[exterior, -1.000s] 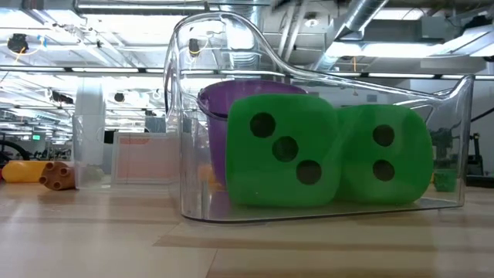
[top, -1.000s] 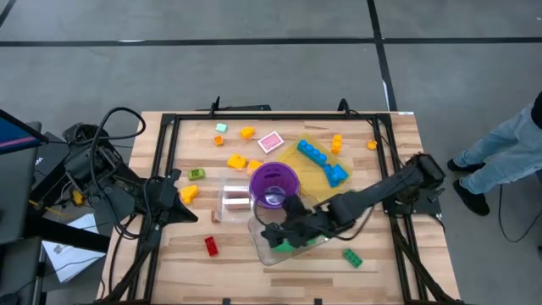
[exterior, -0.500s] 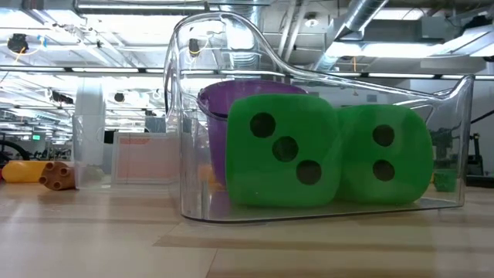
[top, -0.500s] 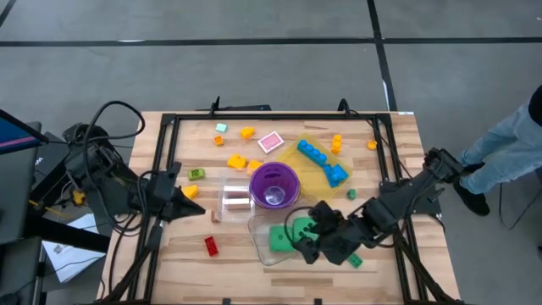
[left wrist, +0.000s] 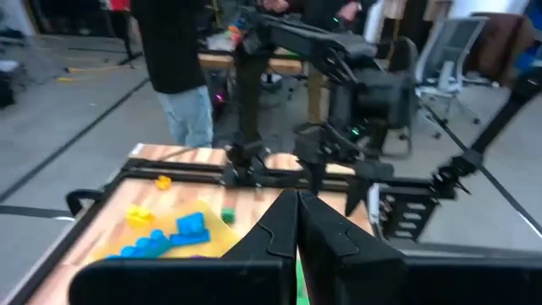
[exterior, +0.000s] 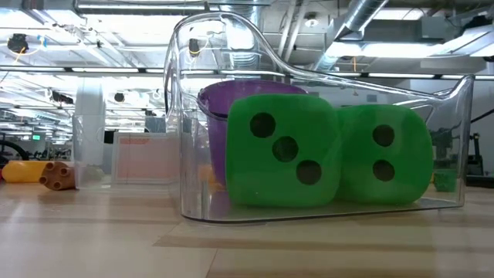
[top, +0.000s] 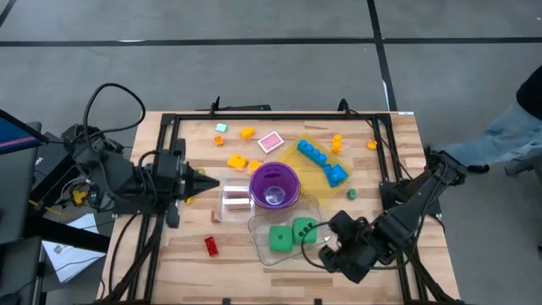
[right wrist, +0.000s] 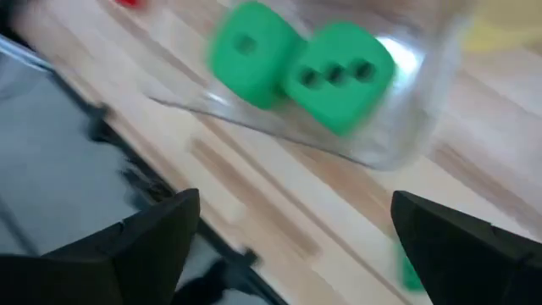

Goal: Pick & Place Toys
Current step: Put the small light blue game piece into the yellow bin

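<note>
Two green black-dotted dice rest side by side on the floor of a clear tub; they also show in the low view and in the right wrist view. My right gripper hangs open just right of the tub, slanting down, with nothing between its fingers. At the table's left, my left gripper is shut and empty, pointing roughly level toward the middle. Blue bricks lie on a yellow tray. A red brick lies near the front.
A purple cup stands behind the tub, beside a small clear tub. Orange and yellow bricks, a pink piece and a small green bit are scattered on the far half. A person's legs show at the right.
My right gripper has drawn back from over the clear tub toward the table's near right corner, staying open and uncovering the two dice, which have not moved. My left gripper has swung toward the table's middle and tipped up toward level, staying shut.
</note>
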### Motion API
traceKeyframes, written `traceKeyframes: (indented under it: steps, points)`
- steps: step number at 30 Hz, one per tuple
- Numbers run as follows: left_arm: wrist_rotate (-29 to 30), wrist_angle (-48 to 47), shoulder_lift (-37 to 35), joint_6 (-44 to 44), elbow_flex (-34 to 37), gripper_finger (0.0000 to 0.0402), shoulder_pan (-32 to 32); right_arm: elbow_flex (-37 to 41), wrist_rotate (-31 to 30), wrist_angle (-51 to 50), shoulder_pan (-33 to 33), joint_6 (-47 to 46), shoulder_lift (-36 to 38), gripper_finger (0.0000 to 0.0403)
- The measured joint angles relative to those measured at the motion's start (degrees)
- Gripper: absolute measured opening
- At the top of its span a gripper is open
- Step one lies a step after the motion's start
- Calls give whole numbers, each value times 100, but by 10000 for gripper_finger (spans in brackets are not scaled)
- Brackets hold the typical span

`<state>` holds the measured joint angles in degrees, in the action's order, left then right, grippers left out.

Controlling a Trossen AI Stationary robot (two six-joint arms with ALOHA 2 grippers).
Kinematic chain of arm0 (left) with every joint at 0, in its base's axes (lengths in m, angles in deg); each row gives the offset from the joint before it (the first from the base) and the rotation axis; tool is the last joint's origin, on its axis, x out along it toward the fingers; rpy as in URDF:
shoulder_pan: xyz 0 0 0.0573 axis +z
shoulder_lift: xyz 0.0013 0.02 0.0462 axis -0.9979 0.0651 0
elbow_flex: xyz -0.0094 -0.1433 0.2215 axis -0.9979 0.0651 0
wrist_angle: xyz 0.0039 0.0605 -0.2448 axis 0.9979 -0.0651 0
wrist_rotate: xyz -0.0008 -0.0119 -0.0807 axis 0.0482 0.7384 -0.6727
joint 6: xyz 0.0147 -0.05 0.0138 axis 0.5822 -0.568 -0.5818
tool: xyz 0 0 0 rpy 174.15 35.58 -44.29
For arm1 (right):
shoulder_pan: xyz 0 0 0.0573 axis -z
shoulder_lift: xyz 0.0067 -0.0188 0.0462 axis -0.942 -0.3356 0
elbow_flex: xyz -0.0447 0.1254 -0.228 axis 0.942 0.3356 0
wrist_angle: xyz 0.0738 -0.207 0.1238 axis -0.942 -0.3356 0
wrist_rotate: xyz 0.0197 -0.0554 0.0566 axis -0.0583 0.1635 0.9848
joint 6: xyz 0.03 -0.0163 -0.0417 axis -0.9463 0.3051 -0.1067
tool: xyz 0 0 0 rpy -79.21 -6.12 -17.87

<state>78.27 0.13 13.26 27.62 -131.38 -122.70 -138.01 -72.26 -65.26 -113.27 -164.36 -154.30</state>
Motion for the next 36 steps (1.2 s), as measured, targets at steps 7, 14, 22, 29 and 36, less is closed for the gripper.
traceKeyframes:
  steps: [7,14,22,29,36]
  points:
    - [-1083,264,2,189,0,0,624,117,413,-848,-288,-253,13,379]
    - [-1811,379,-11,359,0,0,1354,763,552,-303,-286,-84,364,379]
    - [-1948,383,-29,345,0,0,1856,2139,1120,589,-251,7,945,379]
    - [-1950,382,-22,270,0,0,1855,2853,1833,1204,-223,42,1024,379]
    - [-1946,381,-22,254,0,0,1852,3053,2048,1352,-228,-43,587,379]
